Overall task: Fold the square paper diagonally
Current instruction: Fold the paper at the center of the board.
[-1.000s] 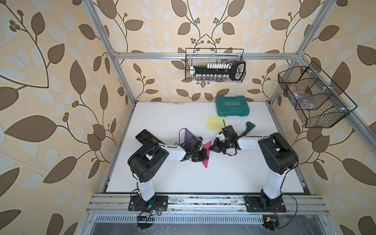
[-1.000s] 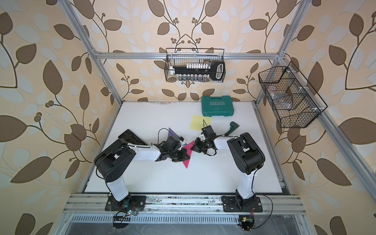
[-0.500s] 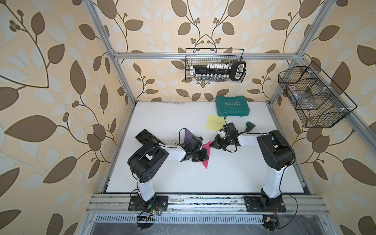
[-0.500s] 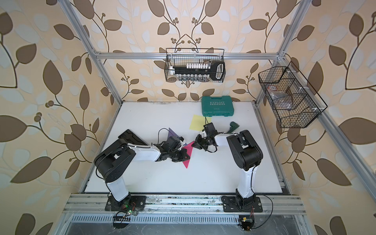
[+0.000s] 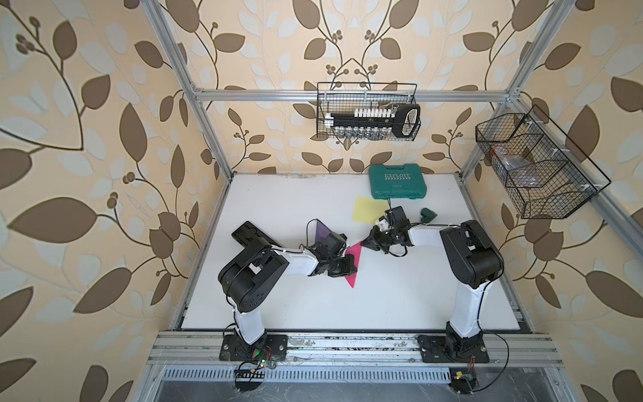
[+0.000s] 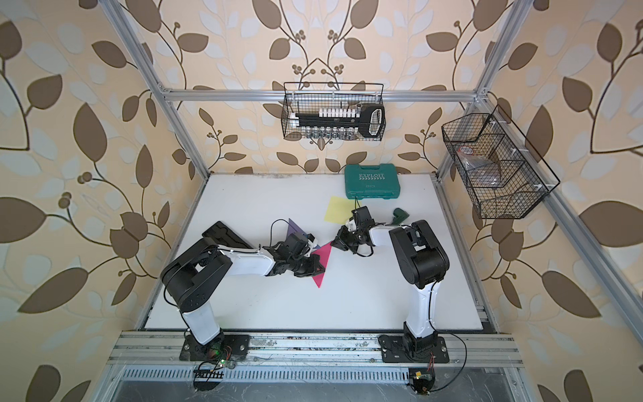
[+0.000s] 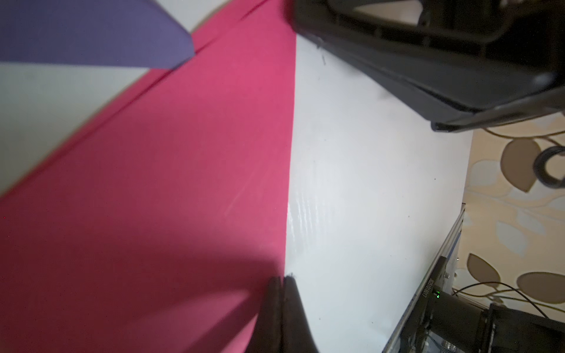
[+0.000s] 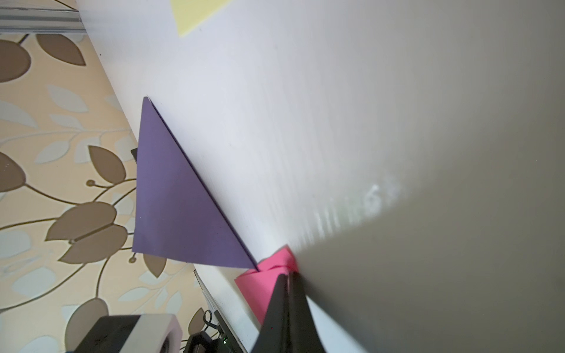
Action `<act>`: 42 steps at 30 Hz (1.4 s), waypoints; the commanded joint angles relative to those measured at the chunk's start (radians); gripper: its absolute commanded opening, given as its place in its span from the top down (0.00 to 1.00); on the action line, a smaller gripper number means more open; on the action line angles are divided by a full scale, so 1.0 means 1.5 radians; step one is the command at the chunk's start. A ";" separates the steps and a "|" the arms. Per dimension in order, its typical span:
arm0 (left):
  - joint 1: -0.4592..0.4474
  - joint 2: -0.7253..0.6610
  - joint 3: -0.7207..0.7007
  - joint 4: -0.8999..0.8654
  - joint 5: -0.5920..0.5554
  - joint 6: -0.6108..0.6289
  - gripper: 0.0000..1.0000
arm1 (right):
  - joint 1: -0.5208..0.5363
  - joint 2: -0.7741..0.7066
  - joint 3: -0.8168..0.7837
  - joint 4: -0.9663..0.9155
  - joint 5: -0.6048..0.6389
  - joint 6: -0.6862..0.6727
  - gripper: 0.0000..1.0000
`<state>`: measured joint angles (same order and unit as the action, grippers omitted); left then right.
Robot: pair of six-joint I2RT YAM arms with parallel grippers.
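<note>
The pink paper (image 5: 354,258) lies folded into a triangle at the middle of the white table (image 5: 400,299); in the other top view it shows as pink paper (image 6: 323,259). My left gripper (image 5: 350,266) is shut, its tips pressing on the paper's long straight edge; in the left wrist view the left gripper (image 7: 282,279) sits right on that edge of the pink paper (image 7: 183,183). My right gripper (image 5: 365,242) is shut and rests on the triangle's far corner. In the right wrist view the right gripper (image 8: 289,275) touches the pink paper (image 8: 260,287) there.
A purple folded paper (image 5: 322,229) lies just behind the left wrist, a yellow paper (image 5: 368,209) behind the right gripper. A green tool case (image 5: 397,181) stands at the back, a small dark green object (image 5: 428,215) and a flat black object (image 5: 250,235) at the sides.
My right gripper has slid a little toward the back, along the pink paper to its far corner. The left gripper and the paper have stayed in place.
</note>
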<state>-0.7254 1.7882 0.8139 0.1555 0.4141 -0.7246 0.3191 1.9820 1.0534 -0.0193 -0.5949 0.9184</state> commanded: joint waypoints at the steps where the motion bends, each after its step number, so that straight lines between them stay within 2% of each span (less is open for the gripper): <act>1: -0.012 0.018 -0.026 -0.136 -0.021 0.014 1.00 | -0.010 0.042 0.023 -0.061 0.086 -0.020 1.00; 6: -0.013 0.016 -0.017 -0.146 -0.023 0.018 1.00 | -0.026 0.020 0.048 -0.066 0.078 -0.029 1.00; 12: -0.013 0.013 -0.005 -0.158 -0.027 0.023 1.00 | -0.015 -0.121 0.015 -0.096 0.063 -0.104 1.00; 16: -0.014 0.017 0.004 -0.160 -0.028 0.026 1.00 | 0.021 -0.170 -0.019 -0.133 0.047 -0.140 1.00; 24: -0.013 0.024 0.019 -0.167 -0.032 0.029 1.00 | 0.091 -0.139 -0.070 -0.108 0.028 -0.129 1.00; 42: -0.014 0.018 0.016 -0.176 -0.036 0.034 1.00 | 0.107 -0.053 -0.060 -0.120 0.032 -0.140 1.00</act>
<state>-0.7345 1.7874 0.8680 0.0277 0.4152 -0.7048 0.4713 1.8603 0.9524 -0.1692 -0.5663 0.7315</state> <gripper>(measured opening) 0.045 0.047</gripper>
